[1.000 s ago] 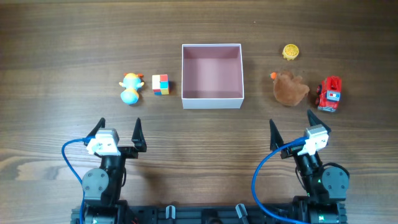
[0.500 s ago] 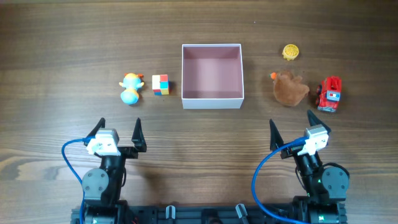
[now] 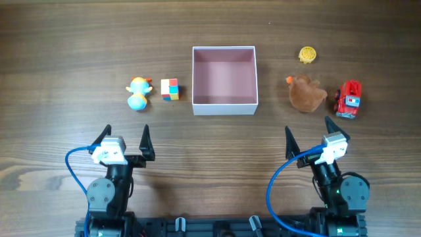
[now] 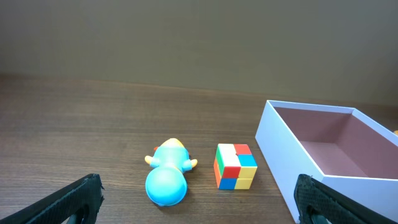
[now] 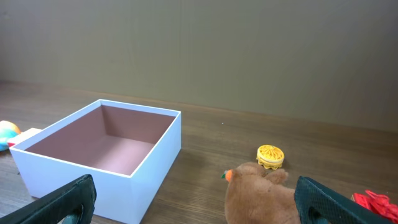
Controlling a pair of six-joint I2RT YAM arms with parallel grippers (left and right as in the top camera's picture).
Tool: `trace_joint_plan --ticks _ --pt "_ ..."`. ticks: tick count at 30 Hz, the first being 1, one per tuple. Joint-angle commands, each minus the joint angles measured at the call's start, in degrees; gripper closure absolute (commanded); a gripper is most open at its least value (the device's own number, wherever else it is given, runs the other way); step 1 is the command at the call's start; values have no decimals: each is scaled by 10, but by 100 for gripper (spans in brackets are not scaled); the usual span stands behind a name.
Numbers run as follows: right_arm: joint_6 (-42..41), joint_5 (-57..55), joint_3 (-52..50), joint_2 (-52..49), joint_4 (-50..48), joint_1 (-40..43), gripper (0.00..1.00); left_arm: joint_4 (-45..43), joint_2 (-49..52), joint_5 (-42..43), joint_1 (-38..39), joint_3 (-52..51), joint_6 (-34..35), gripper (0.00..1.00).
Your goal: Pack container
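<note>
The container (image 3: 223, 105) is a square white box with a dusty-pink inside, empty, at the table's middle back; it also shows in the left wrist view (image 4: 283, 155) and the right wrist view (image 5: 155, 162). Left of it lie a blue duck toy (image 3: 137, 93) (image 4: 166, 180) and a colour cube (image 3: 170, 89) (image 4: 236, 166). Right of it lie a brown plush (image 3: 306, 93) (image 5: 264, 196), a yellow round toy (image 3: 307, 54) (image 5: 270, 156) and a red truck (image 3: 348, 99) (image 5: 375, 202). My left gripper (image 3: 125, 135) (image 4: 199, 202) and right gripper (image 3: 308, 131) (image 5: 196, 200) are open, empty, near the front edge.
Wooden table (image 3: 66, 52). A plain wall rises behind the table's far edge in both wrist views. Blue cables loop beside each arm base at the front.
</note>
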State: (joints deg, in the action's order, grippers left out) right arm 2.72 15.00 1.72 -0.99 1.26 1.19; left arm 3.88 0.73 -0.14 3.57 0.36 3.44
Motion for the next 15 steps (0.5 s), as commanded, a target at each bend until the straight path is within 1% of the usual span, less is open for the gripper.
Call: trace_joint_plan --ticks 1,11,13,15 --pt "3 5 -3 3 -1 0 0 5 -6 12 -5 0 -11 0" --pt "0 11 -3 3 -1 0 0 5 -6 11 -5 0 -11 0" --pt "1 31 -3 3 -5 0 0 5 -6 12 -5 0 -11 0" --pt "1 82 -3 3 -7 0 0 5 -6 11 -5 0 -11 0"
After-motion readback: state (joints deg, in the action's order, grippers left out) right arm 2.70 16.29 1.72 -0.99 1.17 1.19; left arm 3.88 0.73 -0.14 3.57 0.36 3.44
